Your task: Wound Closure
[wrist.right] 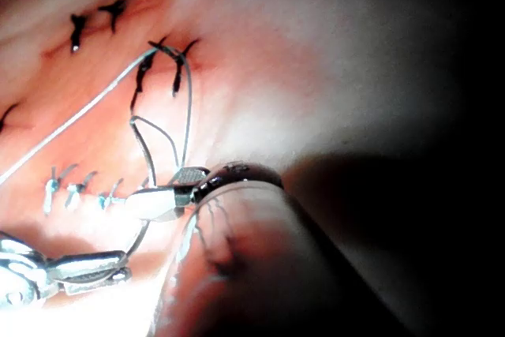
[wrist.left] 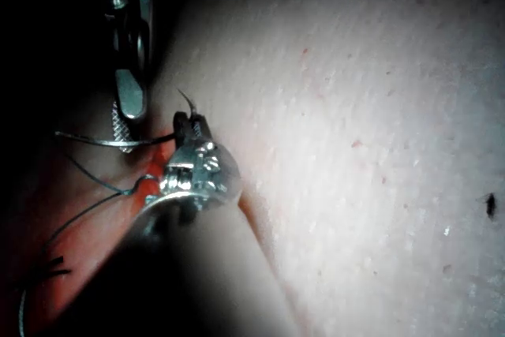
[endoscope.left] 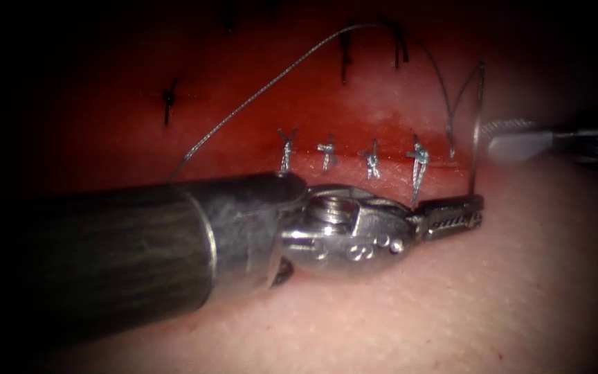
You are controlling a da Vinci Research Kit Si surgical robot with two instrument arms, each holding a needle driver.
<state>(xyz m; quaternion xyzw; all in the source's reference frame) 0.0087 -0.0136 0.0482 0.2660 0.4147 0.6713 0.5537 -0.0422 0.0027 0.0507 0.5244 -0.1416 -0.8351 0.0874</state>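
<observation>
The left arm's dark-shafted steel needle driver (endoscope.left: pixel 455 215) lies nearest the endoscope, stretched across the pale tissue (endoscope.left: pixel 396 318) from the picture's left. Its jaws are clamped on the lower end of the thin curved steel needle (endoscope.left: pixel 477 128). From that grip the needle stands nearly upright, its long axis rising across the right end of the red-stained cut (endoscope.left: pixel 354 142). Its upper end is free in the air. Whether any of it sits in the tissue cannot be made out.

The right arm's slim pale-tipped tool (endoscope.left: pixel 513 142) reaches in from the right and sits just beside the needle's middle, so it is the nearer tool to the free part of the curve. Whether its jaws are apart or together cannot be told, nor whether it holds anything.

The fine grey thread (endoscope.left: pixel 278 79) arcs from the needle's top, over the tissue and down behind the left tool's shaft. Four knotted grey stitches (endoscope.left: pixel 372 158) sit along the cut, to the needle's left.
</observation>
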